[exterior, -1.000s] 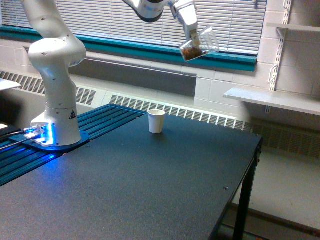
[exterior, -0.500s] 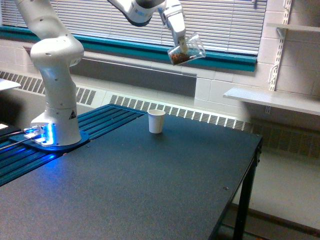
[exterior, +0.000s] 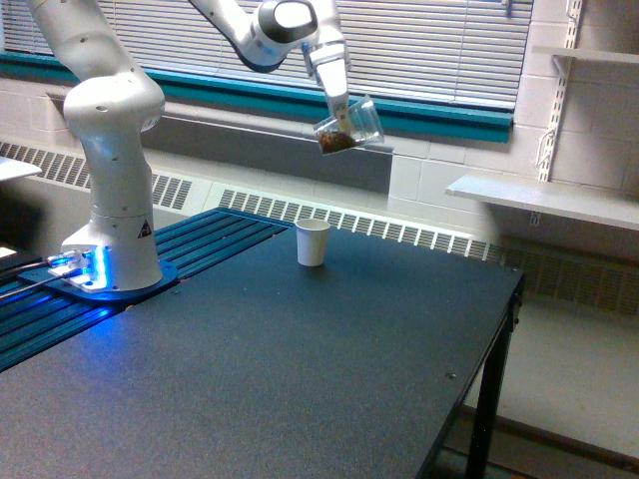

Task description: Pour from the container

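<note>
2 cups are to be seen. Nearest lies the dark table, bare across its front; toward its far edge the white paper cup is stood upright, mouth up, and its inside cannot be seen from this view. At the exterior view's left, the arm's white base is mounted on a blue-lit plate.

Higher and farther back, the clear plastic cup is held in the air, above the white paper cup and a little toward the exterior view's right, well apart from it. It is tilted, its mouth turned toward the exterior view's right, and brown bits are gathered in its lower end. Nothing is seen falling from it.

The pincer is clamped on the clear plastic cup, apparently by its wall or rim on the side toward the arm; the exact contact is too small to be made out.

The clear plastic cup is judged light and thin-walled, likely to flex or crack if squeezed hard, and smooth enough to slip when tipped. A hold across the upper wall with modest force is judged best. The brown bits are judged loose and dry, so a sudden slide out is to be expected once the tilt is steep.

Behind everything, window blinds are seen.
</note>
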`<state>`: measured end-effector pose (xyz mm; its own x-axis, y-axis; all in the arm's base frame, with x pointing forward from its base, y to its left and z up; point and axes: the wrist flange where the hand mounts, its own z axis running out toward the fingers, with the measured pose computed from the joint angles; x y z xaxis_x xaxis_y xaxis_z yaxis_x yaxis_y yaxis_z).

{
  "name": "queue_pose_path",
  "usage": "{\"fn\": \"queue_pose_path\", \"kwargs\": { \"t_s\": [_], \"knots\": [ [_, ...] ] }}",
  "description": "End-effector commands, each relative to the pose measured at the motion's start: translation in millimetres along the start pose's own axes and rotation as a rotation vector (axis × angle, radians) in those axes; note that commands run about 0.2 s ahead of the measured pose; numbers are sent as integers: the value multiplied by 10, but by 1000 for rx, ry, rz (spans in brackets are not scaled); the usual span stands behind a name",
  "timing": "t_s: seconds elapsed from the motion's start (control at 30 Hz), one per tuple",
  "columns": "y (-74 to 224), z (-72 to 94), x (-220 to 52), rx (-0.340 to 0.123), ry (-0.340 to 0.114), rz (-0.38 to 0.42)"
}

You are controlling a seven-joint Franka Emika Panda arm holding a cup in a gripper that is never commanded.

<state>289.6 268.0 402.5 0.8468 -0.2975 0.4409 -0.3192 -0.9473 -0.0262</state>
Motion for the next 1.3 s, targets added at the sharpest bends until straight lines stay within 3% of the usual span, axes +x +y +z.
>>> {"fn": "queue_pose_path", "kwargs": {
  "t_s": [0.03,0.8,1.3],
  "knots": [
    [-41,52,-299,10,-34,6],
    [-37,344,-886,4,-183,21],
    [-97,498,-1323,-28,-289,-37]
  ]
}}
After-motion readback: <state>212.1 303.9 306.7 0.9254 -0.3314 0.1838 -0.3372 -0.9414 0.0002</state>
